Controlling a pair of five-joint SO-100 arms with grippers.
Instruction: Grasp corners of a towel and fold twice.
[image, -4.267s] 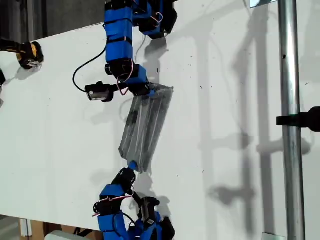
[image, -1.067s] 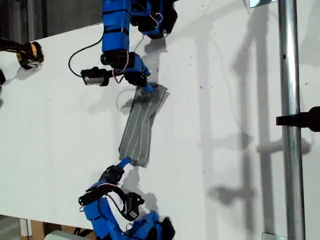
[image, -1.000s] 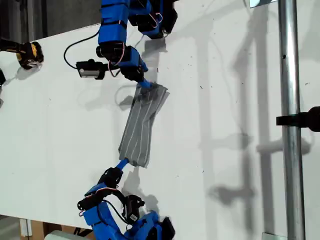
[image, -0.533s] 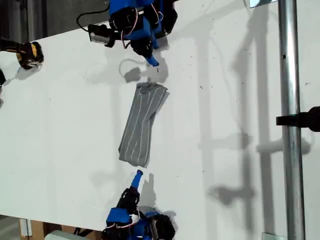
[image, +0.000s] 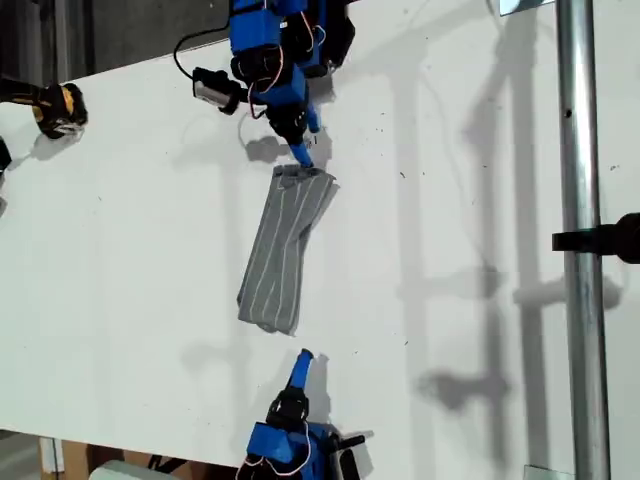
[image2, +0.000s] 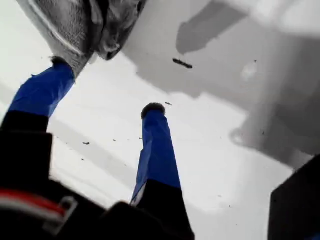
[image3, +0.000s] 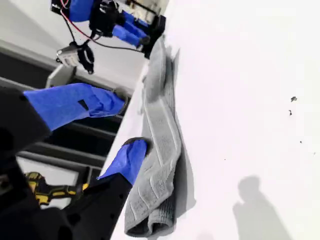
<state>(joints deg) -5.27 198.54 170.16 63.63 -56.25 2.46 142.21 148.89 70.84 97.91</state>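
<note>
Towel (image: 283, 250) lies as a narrow folded strip mid-worktop (image: 450, 200), between our two arms. My first gripper (image2: 102, 92) and my second gripper (image3: 127, 120) both have their fingers spread and empty. We should pinch both layers at an end corner for the second fold.
</note>
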